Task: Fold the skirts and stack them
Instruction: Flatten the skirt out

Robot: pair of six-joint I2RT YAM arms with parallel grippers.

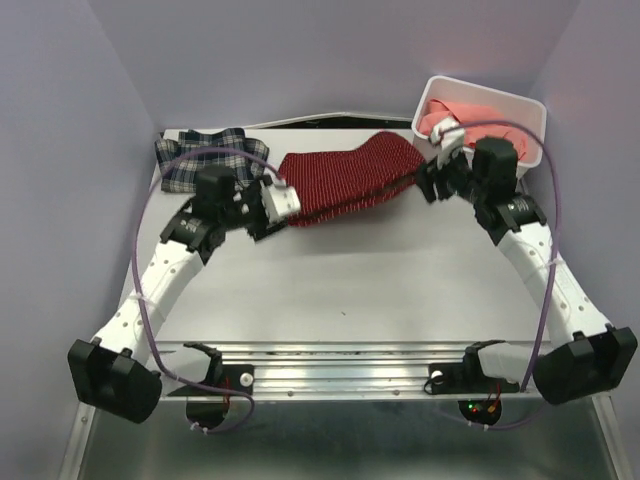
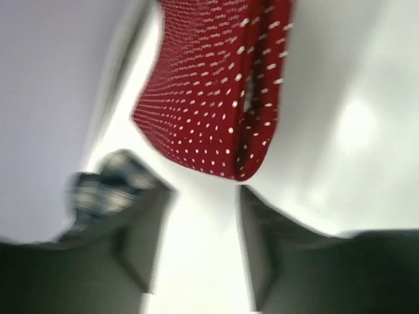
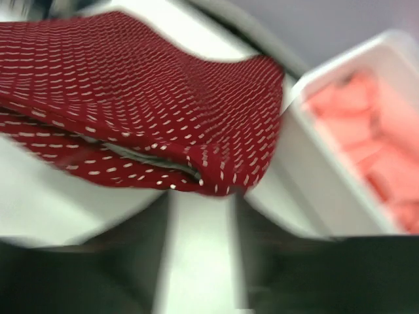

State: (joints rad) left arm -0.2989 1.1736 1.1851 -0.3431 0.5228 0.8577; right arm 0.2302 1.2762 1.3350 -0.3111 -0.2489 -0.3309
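From above, the dark red dotted skirt (image 1: 350, 178) is in the air at 12 o'clock above the table (image 1: 350, 290). The plaid skirt (image 1: 205, 155) lies at 10 o'clock in the far corner. The white bin (image 1: 525, 108) sits at 2 o'clock with the salmon-pink skirt (image 1: 445, 118) inside it.

The top view does not settle the jaws, but the wrist cameras do. The left gripper (image 2: 203, 242) stands with its jaws well apart and only bare table between them. The red skirt's edge (image 2: 216, 85) lies just beyond its tips at 12 o'clock, and a blurred corner of plaid (image 2: 98, 190) shows at 9 o'clock. The right gripper (image 3: 200, 252) is smeared by motion, yet its jaws are parted with nothing in them. The red skirt's folded corner (image 3: 150, 111) lies just ahead, and the bin wall (image 3: 321, 170) and pink cloth (image 3: 366, 131) sit at 2 o'clock.

In the top view the left gripper (image 1: 275, 212) sits at the skirt's 8 o'clock end and the right gripper (image 1: 432, 182) at its 3 o'clock end.

The table is pale grey and smooth, and plain lavender walls (image 1: 300, 50) enclose it.
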